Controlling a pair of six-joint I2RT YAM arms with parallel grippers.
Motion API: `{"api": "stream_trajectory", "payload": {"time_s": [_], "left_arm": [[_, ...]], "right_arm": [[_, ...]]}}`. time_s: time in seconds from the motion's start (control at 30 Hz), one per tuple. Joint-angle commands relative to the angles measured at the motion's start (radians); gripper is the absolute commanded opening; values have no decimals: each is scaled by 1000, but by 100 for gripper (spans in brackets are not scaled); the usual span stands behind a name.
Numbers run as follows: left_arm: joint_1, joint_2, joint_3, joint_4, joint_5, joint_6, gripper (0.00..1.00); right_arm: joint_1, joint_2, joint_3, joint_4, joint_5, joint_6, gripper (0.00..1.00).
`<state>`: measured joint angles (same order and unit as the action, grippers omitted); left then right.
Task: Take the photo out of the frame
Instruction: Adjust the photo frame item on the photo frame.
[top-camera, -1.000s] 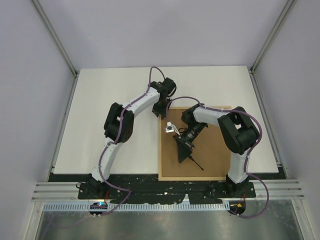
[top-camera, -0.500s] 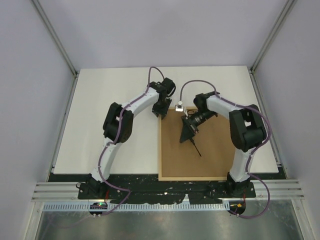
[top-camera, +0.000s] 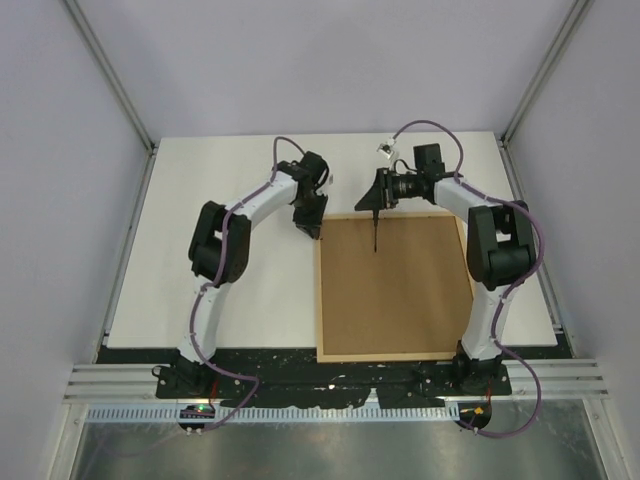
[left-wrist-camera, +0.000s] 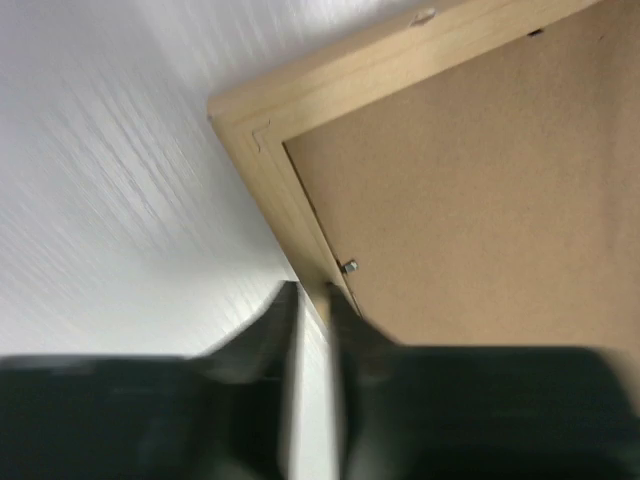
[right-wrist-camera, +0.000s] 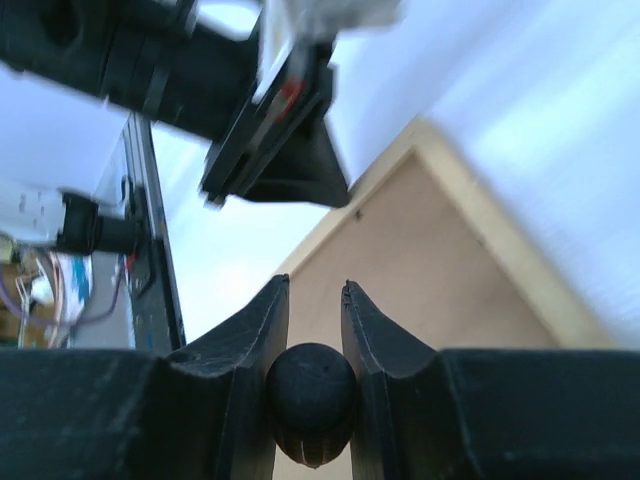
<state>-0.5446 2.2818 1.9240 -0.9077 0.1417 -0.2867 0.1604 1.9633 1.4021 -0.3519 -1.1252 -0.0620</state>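
The frame (top-camera: 395, 290) lies face down on the white table, its brown fibreboard back up. The photo is hidden beneath that back. My left gripper (top-camera: 310, 228) is at the frame's far left corner. In the left wrist view its jaws (left-wrist-camera: 313, 292) stand a narrow gap apart, astride the outer edge of the left wooden rail (left-wrist-camera: 270, 190), close to a small metal tab (left-wrist-camera: 349, 266). My right gripper (top-camera: 380, 192) hovers over the frame's far edge, shut on a black tool with a round handle (right-wrist-camera: 311, 400). The tool's thin shaft (top-camera: 376, 235) points down at the back panel.
The white table (top-camera: 230, 280) spreads left of and beyond the frame. Metal rails and both arm bases run along the near edge (top-camera: 330, 385). Pale walls with corner posts enclose the table. In the right wrist view the left arm's gripper (right-wrist-camera: 280, 150) hangs just past the frame corner.
My right arm swung the tool from the middle of the back panel to the frame's far edge. My left gripper shifted slightly left and away, and its jaws narrowed.
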Motion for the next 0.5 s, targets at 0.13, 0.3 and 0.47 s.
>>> {"api": "stream_trajectory", "payload": {"time_s": [0.13, 0.3, 0.47], "left_arm": [[51, -99, -111, 99, 246, -34, 0], [77, -153, -181, 191, 384, -68, 0], [94, -150, -136, 210, 565, -77, 2]], "right_arm": [[11, 254, 50, 908, 142, 840, 8], [22, 361, 141, 1008, 251, 967, 8], [51, 394, 182, 1010, 265, 1013, 8]]}}
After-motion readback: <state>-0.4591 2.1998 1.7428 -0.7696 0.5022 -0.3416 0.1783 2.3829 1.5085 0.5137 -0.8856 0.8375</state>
